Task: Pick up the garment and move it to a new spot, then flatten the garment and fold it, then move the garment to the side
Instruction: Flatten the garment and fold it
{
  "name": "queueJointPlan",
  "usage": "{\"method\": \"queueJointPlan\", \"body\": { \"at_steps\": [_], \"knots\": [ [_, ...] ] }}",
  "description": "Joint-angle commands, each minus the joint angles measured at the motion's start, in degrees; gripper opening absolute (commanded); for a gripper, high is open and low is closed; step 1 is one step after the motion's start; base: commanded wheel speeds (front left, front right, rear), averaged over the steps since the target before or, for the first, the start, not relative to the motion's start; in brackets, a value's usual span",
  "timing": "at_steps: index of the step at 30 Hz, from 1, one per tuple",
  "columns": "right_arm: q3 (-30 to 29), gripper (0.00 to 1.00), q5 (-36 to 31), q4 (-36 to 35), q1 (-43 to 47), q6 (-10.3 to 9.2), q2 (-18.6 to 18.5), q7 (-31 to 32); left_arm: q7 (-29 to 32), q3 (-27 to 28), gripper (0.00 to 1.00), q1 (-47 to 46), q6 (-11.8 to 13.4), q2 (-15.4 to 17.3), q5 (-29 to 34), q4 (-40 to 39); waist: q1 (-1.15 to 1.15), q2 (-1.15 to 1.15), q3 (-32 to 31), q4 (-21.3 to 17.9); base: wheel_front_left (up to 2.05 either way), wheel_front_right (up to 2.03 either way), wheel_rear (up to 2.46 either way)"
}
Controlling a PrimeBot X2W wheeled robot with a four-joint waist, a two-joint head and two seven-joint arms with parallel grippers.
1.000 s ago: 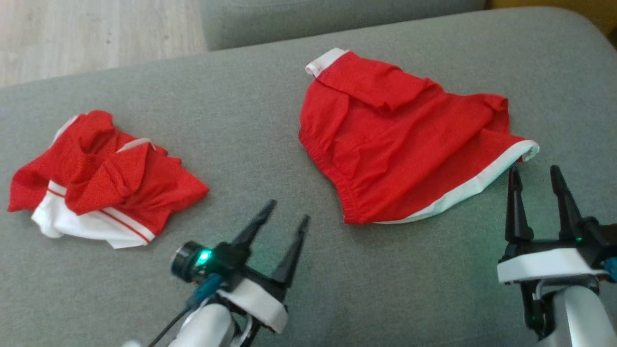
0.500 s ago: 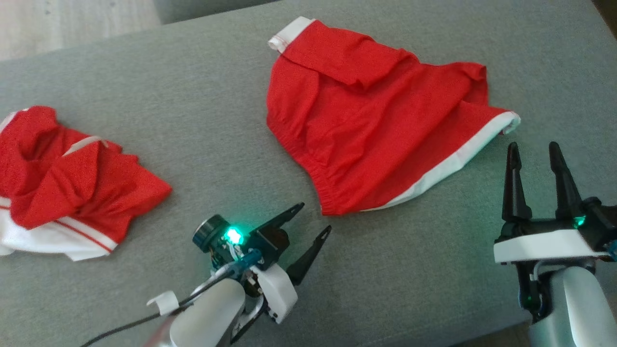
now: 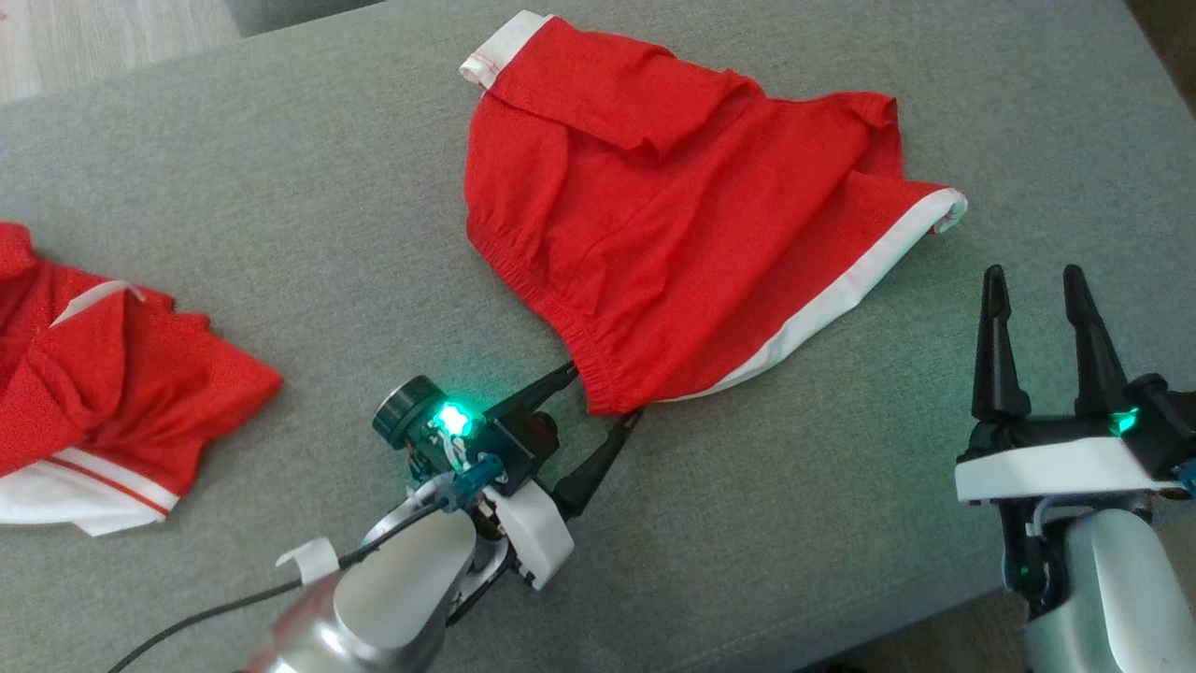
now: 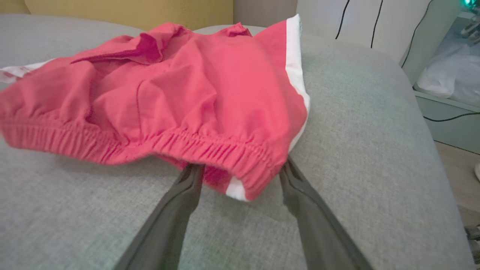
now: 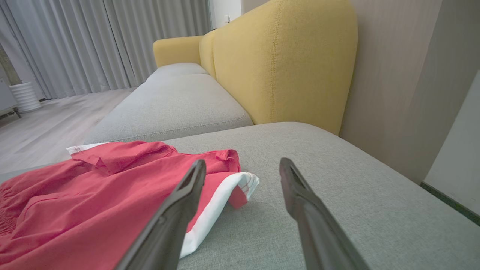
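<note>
The left claw (image 3: 604, 392) has reached forward to the near waistband corner of the red garment (image 3: 682, 215), jaws spread wide around it, gripping nothing. The garment lies mid-cushion (image 3: 280, 187). The right claw (image 3: 1032, 273) waits open near its white-hemmed right corner. Soft, light, floppy cloth: pinching the thick elastic corner looks surest.
</note>
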Motion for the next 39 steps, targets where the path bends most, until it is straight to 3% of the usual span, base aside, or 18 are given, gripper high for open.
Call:
{"method": "queueJointPlan", "body": {
  "at_steps": [1, 14, 15, 16, 17, 28, 39],
  "knots": [
    [1.0, 1.00, 0.4, -1.8, -1.3, -0.04, -0.3, -0.6, -0.8, 0.9, 1.00, -2.0, 0.1, 0.1, -0.4, -1.1, 0.00, 0.00, 0.0, 0.0, 0.00, 0.00, 0.00],
    [1.7, 1.00, 0.8, -1.6, -2.1, -0.04, -0.3, -0.6, -1.7, -1.6, 1.00, -4.3, 0.1, 0.2, -1.2, 1.9, 0.00, 0.00, 0.6, -1.2, 0.00, 0.00, 0.00],
    [1.6, 1.00, 0.9, -1.6, -2.1, -0.04, -0.3, -0.6, -1.8, -1.7, 0.95, -4.5, 0.1, 0.2, -1.4, 2.1, 0.00, 0.00, 0.7, -1.2, 0.00, 0.00, 0.00],
    [1.6, 1.00, 0.9, -1.6, -2.2, -0.04, -0.3, -0.6, -1.9, -1.8, 0.20, -4.7, 0.1, 0.1, -1.5, 2.2, 0.00, 0.00, 0.7, -1.3, 0.00, 0.00, 0.00],
    [1.6, 1.00, 0.9, -1.5, -2.2, -0.04, -0.3, -0.6, -1.9, -2.0, 0.00, -4.8, 0.1, 0.1, -1.6, 2.4, 0.00, 0.00, 0.6, -1.3, 0.00, 0.00, 0.00],
    [1.6, 1.00, 0.1, 0.2, -1.3, -0.04, -0.3, -0.6, -3.0, -1.1, 0.00, -4.0, 2.2, 0.8, -3.1, 2.9, 0.00, 0.00, -2.7, 2.4, 0.00, 0.00, 0.00],
    [2.8, 1.00, -0.4, 10.0, -0.5, -0.04, -0.3, 0.0, -3.6, -0.1, 0.00, -0.9, 4.7, 2.8, -4.1, -0.4, 0.00, 0.00, -5.9, 6.7, 0.00, 0.00, 0.00]
  ]
}}
